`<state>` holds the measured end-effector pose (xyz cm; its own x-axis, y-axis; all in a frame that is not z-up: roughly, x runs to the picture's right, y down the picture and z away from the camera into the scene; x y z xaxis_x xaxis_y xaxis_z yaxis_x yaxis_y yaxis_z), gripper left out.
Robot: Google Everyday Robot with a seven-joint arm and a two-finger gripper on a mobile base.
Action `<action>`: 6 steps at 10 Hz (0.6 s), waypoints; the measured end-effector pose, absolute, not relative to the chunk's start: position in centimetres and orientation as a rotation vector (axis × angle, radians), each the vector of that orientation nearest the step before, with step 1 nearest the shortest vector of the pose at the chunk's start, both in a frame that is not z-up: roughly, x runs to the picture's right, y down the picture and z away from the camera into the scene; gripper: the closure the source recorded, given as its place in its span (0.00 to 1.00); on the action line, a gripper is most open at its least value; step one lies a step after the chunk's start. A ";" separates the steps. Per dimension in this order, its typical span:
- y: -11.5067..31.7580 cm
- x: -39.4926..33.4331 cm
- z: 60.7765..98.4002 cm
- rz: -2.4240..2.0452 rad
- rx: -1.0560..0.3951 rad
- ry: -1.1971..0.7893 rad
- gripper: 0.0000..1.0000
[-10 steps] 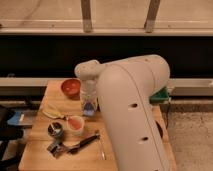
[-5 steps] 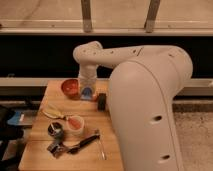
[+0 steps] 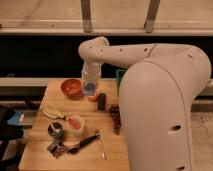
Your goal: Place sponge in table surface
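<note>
My gripper (image 3: pixel 90 90) hangs down from the white arm over the back of the table surface (image 3: pixel 40 152), just right of a red bowl (image 3: pixel 71 87). A small blue sponge (image 3: pixel 90 88) sits between its fingers, held well above the wood. A small black upright block (image 3: pixel 102 101) stands just right of and in front of the gripper. An orange thing (image 3: pixel 93 98) lies under the gripper.
A pink cup (image 3: pixel 76 123), a banana (image 3: pixel 52 114), a dark round container (image 3: pixel 55 130) and dark utensils (image 3: pixel 76 146) lie front left. Dark grapes (image 3: pixel 116 119) lie by the arm. A green thing (image 3: pixel 120 78) is at the back. A light-blue thing (image 3: pixel 15 118) is off the left edge.
The arm's large body has swung to the right and nearer the camera. The gripper has stayed over the same spot by the red bowl, rising well up with the sponge.
</note>
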<state>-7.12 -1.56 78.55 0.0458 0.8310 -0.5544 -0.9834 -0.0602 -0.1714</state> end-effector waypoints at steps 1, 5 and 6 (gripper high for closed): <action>-1.1 -7.2 78.9 1.524 -0.616 0.324 1.00; 3.7 -8.3 82.1 1.485 -0.704 0.412 1.00; 5.6 -8.7 83.1 1.465 -0.736 0.452 1.00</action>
